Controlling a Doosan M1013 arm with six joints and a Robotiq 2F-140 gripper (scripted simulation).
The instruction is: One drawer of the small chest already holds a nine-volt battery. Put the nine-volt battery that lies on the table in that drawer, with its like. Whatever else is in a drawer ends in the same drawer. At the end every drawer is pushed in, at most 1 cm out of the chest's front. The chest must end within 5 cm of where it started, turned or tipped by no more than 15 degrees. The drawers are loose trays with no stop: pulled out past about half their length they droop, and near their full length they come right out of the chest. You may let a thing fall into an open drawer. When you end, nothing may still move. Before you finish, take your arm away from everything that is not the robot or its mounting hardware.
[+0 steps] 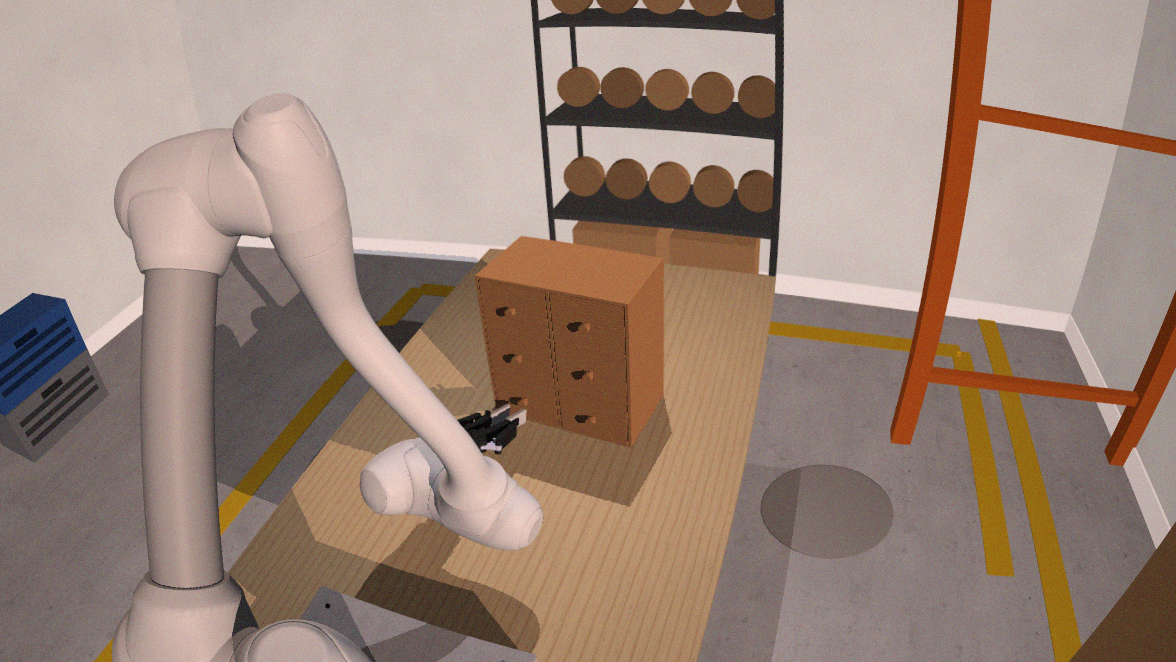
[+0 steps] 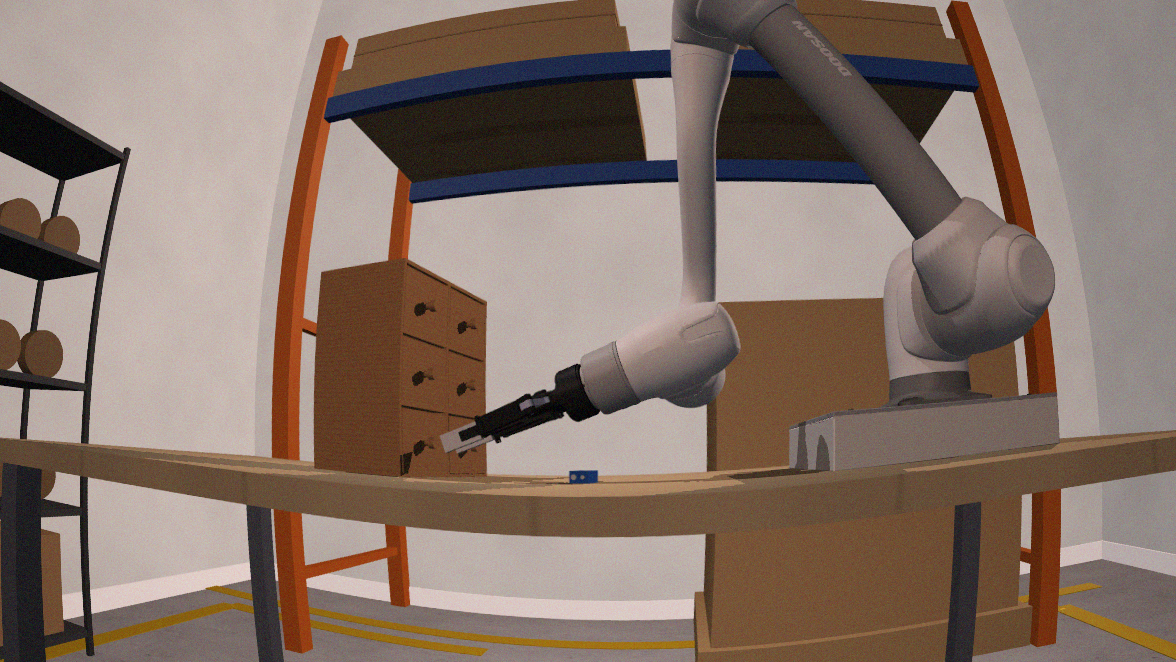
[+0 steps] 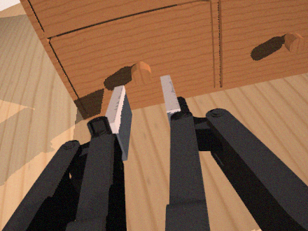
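Blue, small, box-shaped nine-volt battery [image 2: 582, 476] flat on the table [image 2: 576, 509]; gripper [image 3: 142, 94] narrowly apart, holding nothing.

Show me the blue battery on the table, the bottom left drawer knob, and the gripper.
Nine-volt battery [image 2: 582, 476]: exterior view, middle of its blue side.
Bottom left drawer knob [image 3: 141, 69]: wrist view, its rounded tip.
Gripper [image 3: 142, 97]: wrist view, midway between its fingertips.

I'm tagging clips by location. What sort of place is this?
Probably a warehouse or storeroom: an orange pallet rack holding cardboard boxes, yellow floor lines, and a black shelf unit stacked with rolls.
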